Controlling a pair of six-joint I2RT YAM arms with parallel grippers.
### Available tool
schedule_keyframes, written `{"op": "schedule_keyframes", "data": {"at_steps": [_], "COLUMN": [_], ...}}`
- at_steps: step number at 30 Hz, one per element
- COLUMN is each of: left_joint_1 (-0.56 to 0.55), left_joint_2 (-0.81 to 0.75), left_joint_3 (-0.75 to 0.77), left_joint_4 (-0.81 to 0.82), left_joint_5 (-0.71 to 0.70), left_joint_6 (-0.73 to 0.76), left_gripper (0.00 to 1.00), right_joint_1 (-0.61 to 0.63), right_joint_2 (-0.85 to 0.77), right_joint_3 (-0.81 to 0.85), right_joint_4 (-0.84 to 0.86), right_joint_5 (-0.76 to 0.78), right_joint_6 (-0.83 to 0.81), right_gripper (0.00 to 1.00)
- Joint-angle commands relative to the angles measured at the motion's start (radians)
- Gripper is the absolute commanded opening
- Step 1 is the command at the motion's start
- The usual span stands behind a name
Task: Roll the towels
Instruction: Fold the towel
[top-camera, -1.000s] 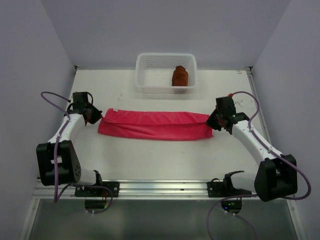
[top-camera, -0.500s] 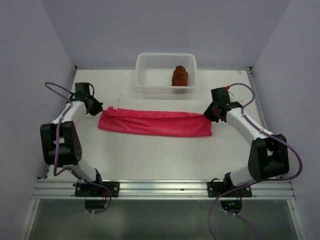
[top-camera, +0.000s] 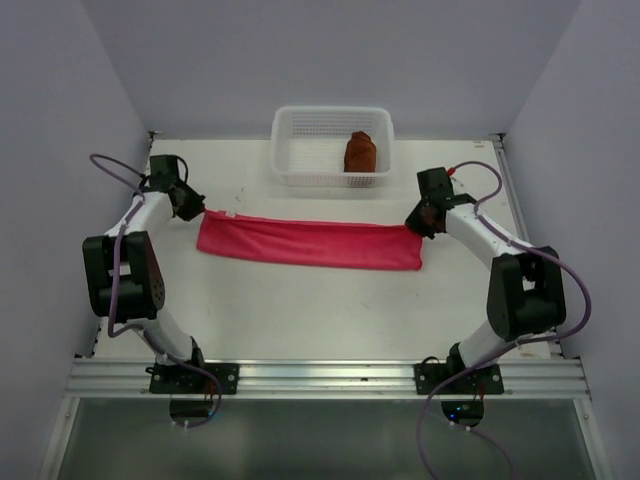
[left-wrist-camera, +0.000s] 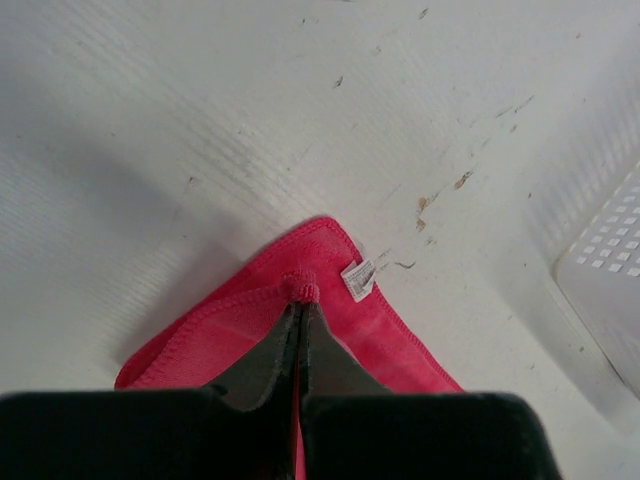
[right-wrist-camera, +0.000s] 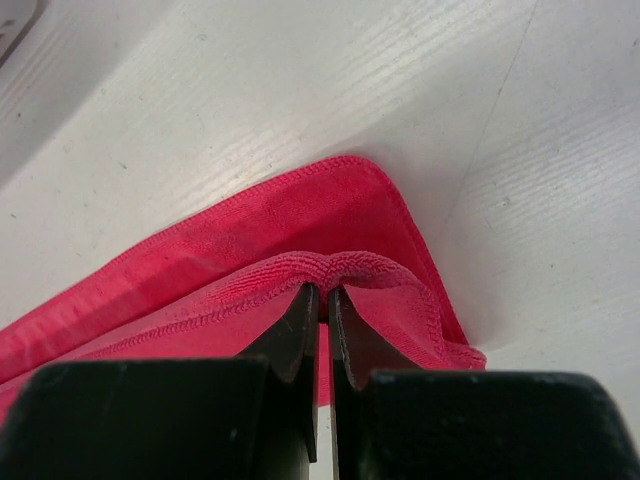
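Left tool (top-camera: 192, 205) and right tool (top-camera: 413, 222) have both moved toward 12 o'clock in the last second, leaving the pink towel (top-camera: 310, 245) a narrower strip across the bench (top-camera: 300, 320). Each is clamped on a near corner, at 9 and 3. Brown towel (top-camera: 360, 152) sits in the basket (top-camera: 285, 150) at 12.
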Motion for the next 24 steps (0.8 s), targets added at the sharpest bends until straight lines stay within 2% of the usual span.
{"op": "schedule_keyframes", "data": {"at_steps": [1,12,17,24], "left_joint_1": [0.0,-0.012,-0.019,-0.019], "left_joint_2": [0.037,0.092,0.106,0.128], "left_joint_3": [0.042,0.077,0.088,0.109], "left_joint_4": [0.011,0.012,0.018,0.008], "left_joint_5": [-0.001,-0.002,-0.004,-0.024], "left_joint_6": [0.009,0.014,0.023,0.042], "left_gripper": [0.0,0.0,0.09,0.2], "right_joint_1": [-0.01,-0.022,-0.024,-0.024], "right_joint_2": [0.021,0.087,0.133,0.179], "right_joint_3": [0.052,0.078,0.091,0.125], "right_joint_4": [0.026,0.054,0.084,0.067], "right_joint_5": [0.034,0.015,-0.047,-0.031], "right_joint_6": [0.0,-0.002,-0.003,0.002], "right_gripper": [0.0,0.0,0.0,0.0]}}
